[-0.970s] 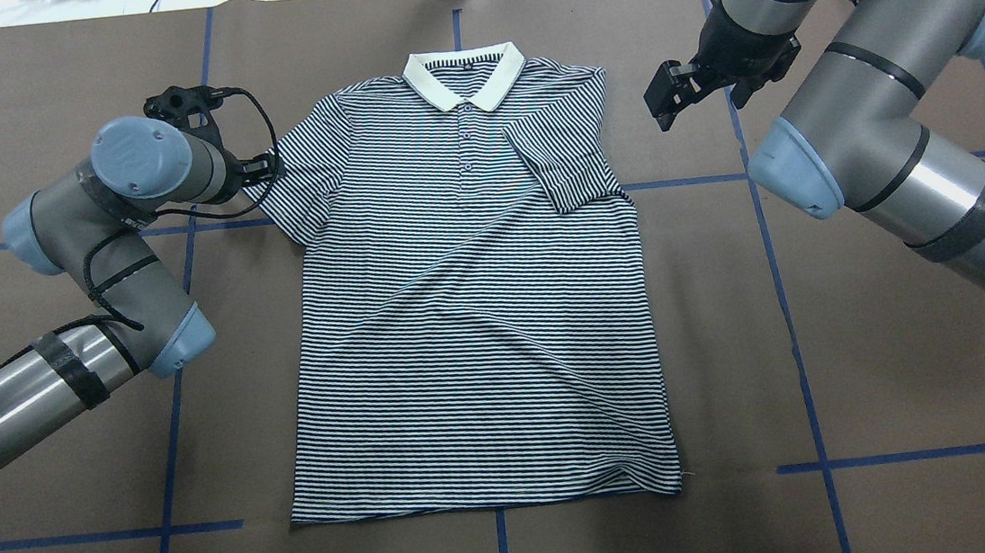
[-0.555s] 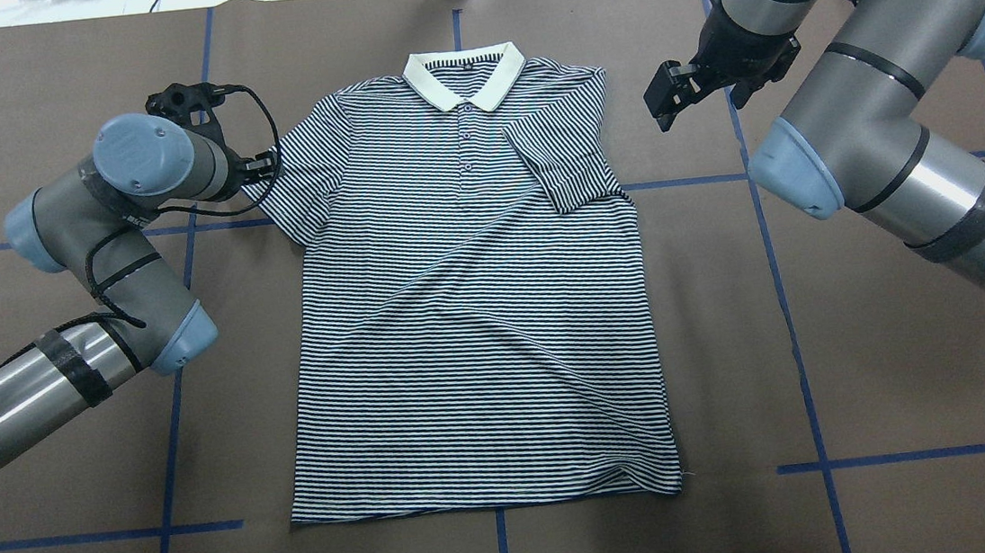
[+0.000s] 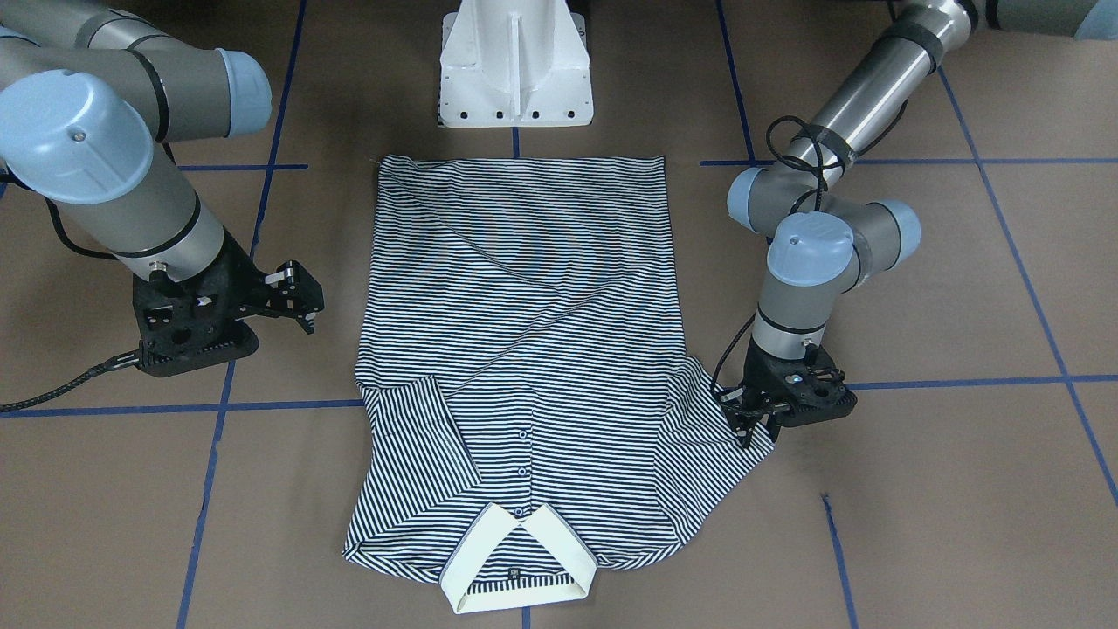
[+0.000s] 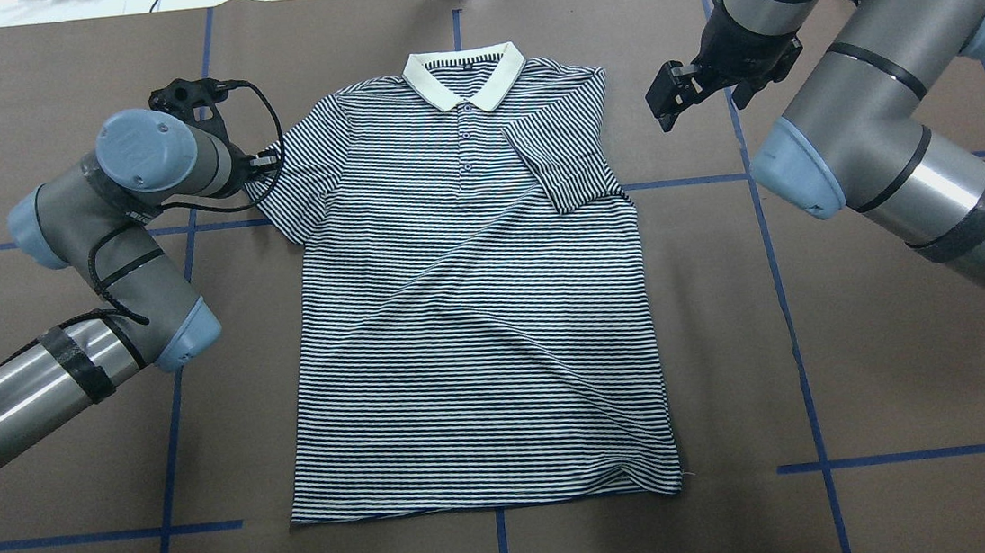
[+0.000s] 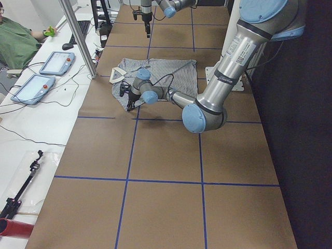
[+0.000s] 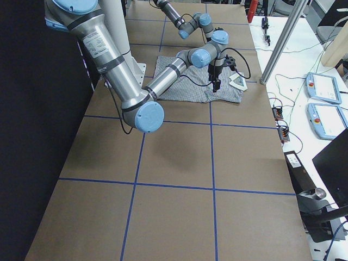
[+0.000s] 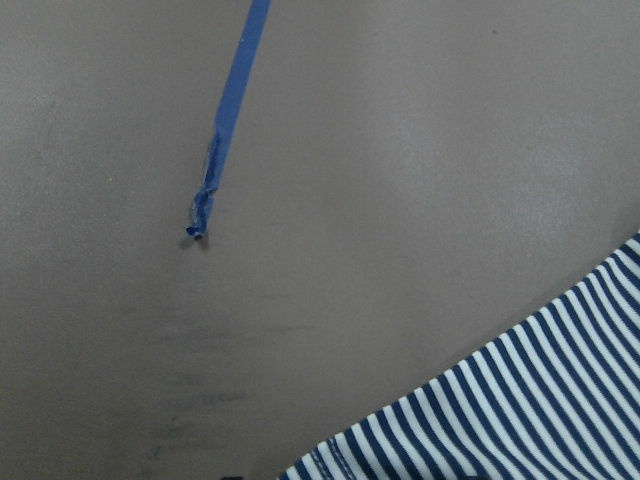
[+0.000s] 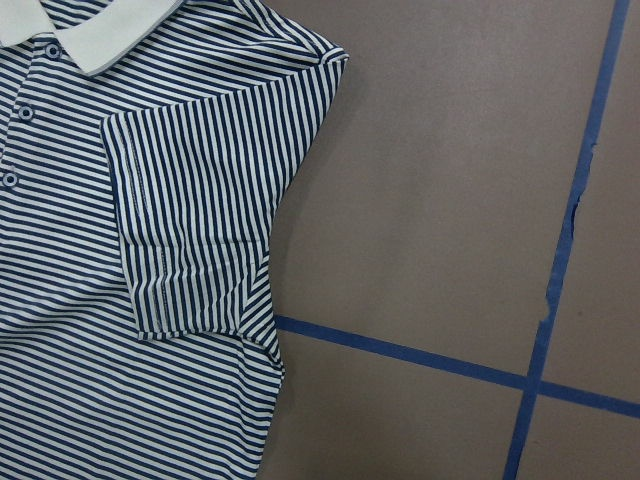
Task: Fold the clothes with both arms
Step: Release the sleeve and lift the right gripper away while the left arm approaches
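Striped polo shirt [image 4: 471,333] lies flat, one sleeve folded in. L gripper [image 3: 751,428] sits at the other sleeve's edge, can't tell if it's pinching. R gripper [image 4: 663,109] has its fingers apart, off to the folded-sleeve side, not touching.

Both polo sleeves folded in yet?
No: the right-side sleeve lies folded over the shirt, the left-side sleeve lies spread flat.
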`<state>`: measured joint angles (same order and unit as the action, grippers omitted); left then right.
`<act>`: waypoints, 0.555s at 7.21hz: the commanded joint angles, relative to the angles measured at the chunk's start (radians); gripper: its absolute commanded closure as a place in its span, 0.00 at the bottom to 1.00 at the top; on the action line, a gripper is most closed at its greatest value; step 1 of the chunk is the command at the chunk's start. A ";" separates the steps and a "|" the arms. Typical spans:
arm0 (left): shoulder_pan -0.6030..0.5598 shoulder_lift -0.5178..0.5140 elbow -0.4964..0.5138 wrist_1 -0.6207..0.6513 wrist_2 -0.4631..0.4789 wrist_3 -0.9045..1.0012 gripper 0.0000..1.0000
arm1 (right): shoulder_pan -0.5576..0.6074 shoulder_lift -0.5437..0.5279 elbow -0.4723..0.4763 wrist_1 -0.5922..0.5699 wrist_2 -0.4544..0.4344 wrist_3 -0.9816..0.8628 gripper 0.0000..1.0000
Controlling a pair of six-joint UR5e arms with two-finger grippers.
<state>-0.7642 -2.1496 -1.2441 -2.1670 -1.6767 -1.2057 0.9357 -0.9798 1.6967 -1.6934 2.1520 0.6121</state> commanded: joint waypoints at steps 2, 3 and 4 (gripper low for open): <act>0.000 -0.021 -0.008 0.009 -0.011 -0.002 1.00 | 0.000 -0.002 -0.002 0.000 -0.001 0.000 0.00; -0.003 -0.023 -0.023 0.022 -0.012 0.000 1.00 | 0.000 -0.008 -0.002 0.000 -0.001 0.000 0.00; -0.009 -0.023 -0.097 0.108 -0.024 0.000 1.00 | 0.000 -0.010 -0.003 0.000 -0.001 0.000 0.00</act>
<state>-0.7676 -2.1702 -1.2797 -2.1286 -1.6904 -1.2062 0.9357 -0.9861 1.6948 -1.6935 2.1507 0.6120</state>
